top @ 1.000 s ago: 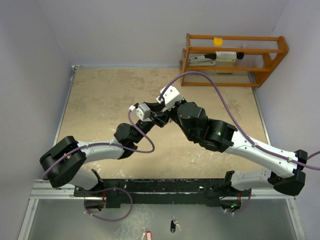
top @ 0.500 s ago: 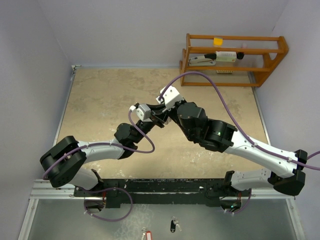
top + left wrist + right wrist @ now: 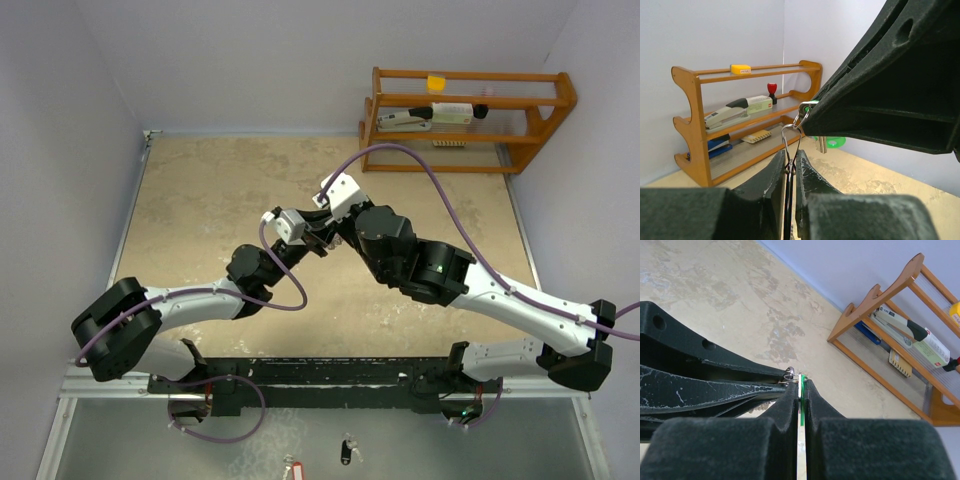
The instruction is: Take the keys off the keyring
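Note:
Both arms meet above the middle of the table. My left gripper is shut on a thin silver wire loop of the keyring, which rises from between its fingertips. The green-headed key hangs just beyond it, its metal blade pointing down under the right gripper's black body. In the right wrist view my right gripper is shut on that green key, seen edge-on, and a small ring of the keyring sticks out at its tips against the left fingers.
A wooden rack holding a stapler, a red stamp and a yellow block stands at the table's far right. A black-tagged key and a red-tagged key lie below the arms' bases.
My left gripper has shut on the keyring's wire loop, and the left arm has edged slightly right. The right arm has held still.

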You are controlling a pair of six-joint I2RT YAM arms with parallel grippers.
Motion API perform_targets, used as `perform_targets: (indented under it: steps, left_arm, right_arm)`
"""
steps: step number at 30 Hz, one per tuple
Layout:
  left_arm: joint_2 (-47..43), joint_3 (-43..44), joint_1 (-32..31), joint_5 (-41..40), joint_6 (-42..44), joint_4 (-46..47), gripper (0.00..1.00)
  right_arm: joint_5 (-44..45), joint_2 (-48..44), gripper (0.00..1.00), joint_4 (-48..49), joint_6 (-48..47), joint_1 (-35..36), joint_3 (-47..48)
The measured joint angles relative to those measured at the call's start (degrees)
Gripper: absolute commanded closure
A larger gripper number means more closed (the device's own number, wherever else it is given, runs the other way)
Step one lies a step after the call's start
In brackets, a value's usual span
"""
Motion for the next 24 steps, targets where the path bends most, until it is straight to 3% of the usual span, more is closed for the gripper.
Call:
perform_targets:
  steps: [4, 7, 24]
  left_arm:
    - [-0.2, 0.0, 0.0, -0.11, 0.61, -0.35, 0.8]
    - [-0.2, 0.0, 0.0, -0.22, 0.55, -0.15, 0.77]
    - [0.76, 0.04, 0.0, 0.33, -0.63, 2.03, 0.81]
  right_arm:
    - [0.0, 0.0, 1.0, -0.02, 0.02, 0.0, 0.0]
    - [0.0, 0.0, 1.0, -0.04, 0.02, 0.0, 0.0]
    - [-0.02, -0.37, 1.0, -0.04, 0.07, 0.0, 0.0]
